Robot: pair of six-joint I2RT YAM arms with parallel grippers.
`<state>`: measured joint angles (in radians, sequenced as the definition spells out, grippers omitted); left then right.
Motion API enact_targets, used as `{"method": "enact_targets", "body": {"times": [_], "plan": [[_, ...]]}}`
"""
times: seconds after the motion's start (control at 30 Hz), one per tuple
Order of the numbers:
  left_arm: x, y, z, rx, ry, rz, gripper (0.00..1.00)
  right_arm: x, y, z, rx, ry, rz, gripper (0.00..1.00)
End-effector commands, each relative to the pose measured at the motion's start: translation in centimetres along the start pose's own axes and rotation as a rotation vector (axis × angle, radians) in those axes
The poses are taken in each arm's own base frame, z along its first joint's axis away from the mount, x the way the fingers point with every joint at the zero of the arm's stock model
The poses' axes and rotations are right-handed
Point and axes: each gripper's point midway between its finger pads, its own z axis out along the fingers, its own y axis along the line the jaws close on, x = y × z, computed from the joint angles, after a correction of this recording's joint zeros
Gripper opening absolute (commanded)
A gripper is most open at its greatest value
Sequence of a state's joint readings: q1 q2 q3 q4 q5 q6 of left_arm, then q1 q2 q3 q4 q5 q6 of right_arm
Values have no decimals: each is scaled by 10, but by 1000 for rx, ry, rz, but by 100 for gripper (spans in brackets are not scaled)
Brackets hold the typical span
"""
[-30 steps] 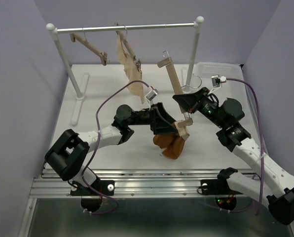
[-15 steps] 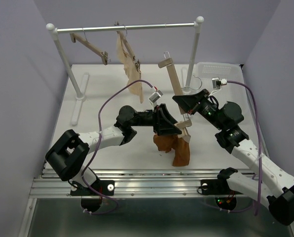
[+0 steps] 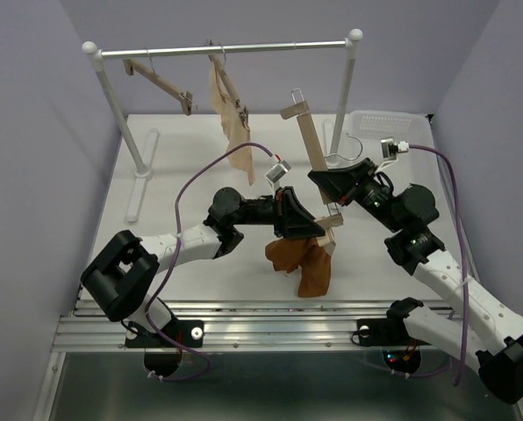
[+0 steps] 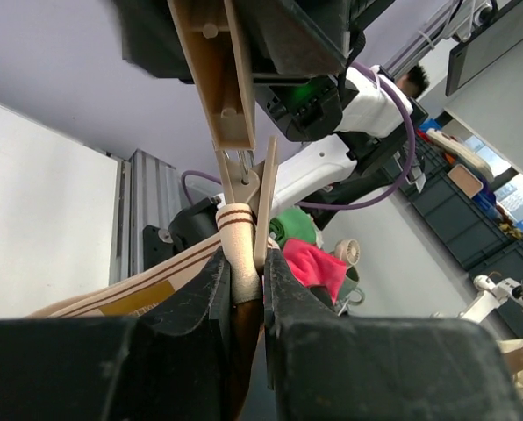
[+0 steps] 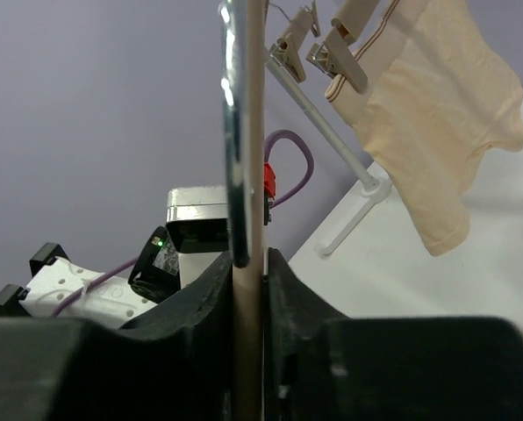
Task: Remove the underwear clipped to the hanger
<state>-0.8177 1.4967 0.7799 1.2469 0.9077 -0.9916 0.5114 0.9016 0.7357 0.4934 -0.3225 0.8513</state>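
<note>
Left gripper (image 3: 310, 230) is reaching in from the left to the low end of the hanger (image 3: 310, 140), and its fingers (image 4: 200, 307) are standing narrow, pinching the striped top edge of the underwear (image 3: 301, 263) right beneath the clip (image 4: 244, 180). That grip is showing only in the left wrist view, where the pale band is sitting squeezed between the two dark pads with the clip's levers rising above it. From overhead the black hand is covering that spot. What the top view is giving instead is the layout: the hanger is tilting steeply, off the rail (image 3: 226, 49), and the rust-brown cloth is hanging bunched from its lower end over the near middle of the table (image 3: 235, 285). Whether the cloth is touching the surface cannot be told. Right gripper (image 3: 332, 189) is coming in from the right and clamping the hanger's bar partway along. Its own camera is showing the wood and a metal strip running upright between closed fingers, and beyond them the beige garment (image 5: 428, 114) is dangling from another clipped hanger.
</note>
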Motion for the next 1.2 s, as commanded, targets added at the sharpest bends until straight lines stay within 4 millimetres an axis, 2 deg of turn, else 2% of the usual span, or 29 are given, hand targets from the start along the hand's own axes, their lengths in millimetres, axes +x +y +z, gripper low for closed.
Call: {"method": "enact_targets", "body": {"times": [0.0, 0.03, 0.07, 0.13, 0.17, 0.23, 0.27, 0.3, 0.4, 0.5, 0.7, 0.93, 1.0, 1.17], "plan": [[-34, -58, 4, 147, -105, 245, 0, 8, -10, -7, 58, 43, -31, 42], [-34, -58, 4, 140, -110, 239, 0, 4, -7, -7, 54, 32, -42, 51], [-37, -57, 3, 131, -124, 248, 0, 8, -13, -9, 84, 51, -39, 63], [-39, -56, 1, 102, -146, 244, 0, 6, -13, -12, 104, 56, -57, 71], [-39, -55, 1, 91, -149, 244, 0, 6, -12, -13, 106, 58, -61, 81], [-40, -53, -1, 68, -159, 252, 0, 6, -10, -15, 105, 73, -68, 89], [-41, -54, -2, 64, -163, 263, 0, 5, -7, -15, 102, 76, -66, 97], [-41, -52, -2, 51, -162, 254, 0, 6, -6, -16, 106, 84, -68, 100], [-41, -49, -3, 27, -163, 250, 0, 9, -7, -22, 127, 112, -69, 100], [-40, -37, -4, -33, -161, 233, 0, 11, 4, -30, 93, 129, -80, 100], [-39, -35, -11, -73, -179, 240, 0, 15, 20, -53, 74, 179, -118, 100], [-35, -30, -19, -112, -189, 238, 0, 19, 22, -75, 100, 175, -104, 100], [-36, -32, -21, -114, -195, 243, 0, 25, 22, -78, 90, 194, -93, 100], [-37, -31, -21, -119, -195, 239, 0, 25, 30, -75, 45, 198, -97, 100]]}}
